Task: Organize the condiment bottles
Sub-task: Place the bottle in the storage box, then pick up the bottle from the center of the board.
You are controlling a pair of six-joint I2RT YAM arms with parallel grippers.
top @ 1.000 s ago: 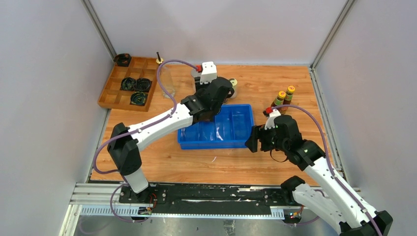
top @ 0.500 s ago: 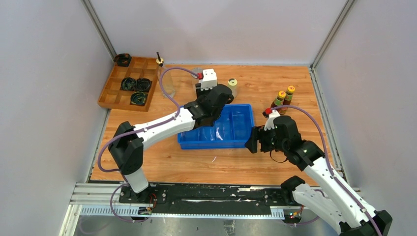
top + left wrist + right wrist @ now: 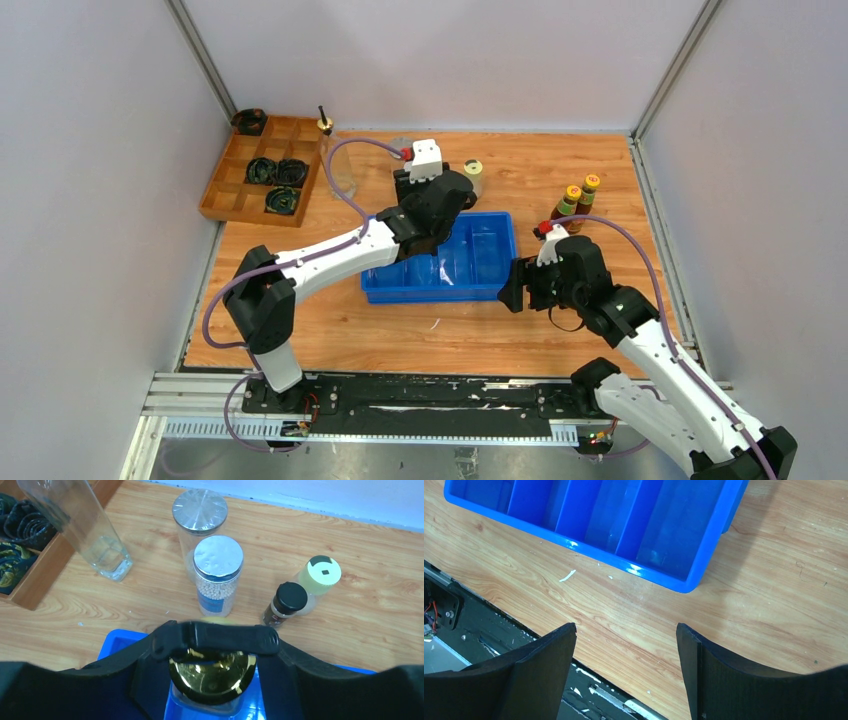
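Observation:
My left gripper is over the back left of the blue bin. Its fingers are opening around a gold-lidded jar standing in a bin compartment. Behind the bin stand two silver-lidded jars, a black-capped bottle, a cream-lidded jar and a tall clear bottle. Two yellow-capped sauce bottles stand right of the bin. My right gripper hangs open and empty over bare wood at the bin's front right corner.
A wooden divided tray holding black coils sits at the back left. The black rail along the table's near edge runs just below my right gripper. Grey walls close in the table on three sides.
My left wrist has shifted slightly lower over the bin with the jar between its fingers. The right arm has not moved.

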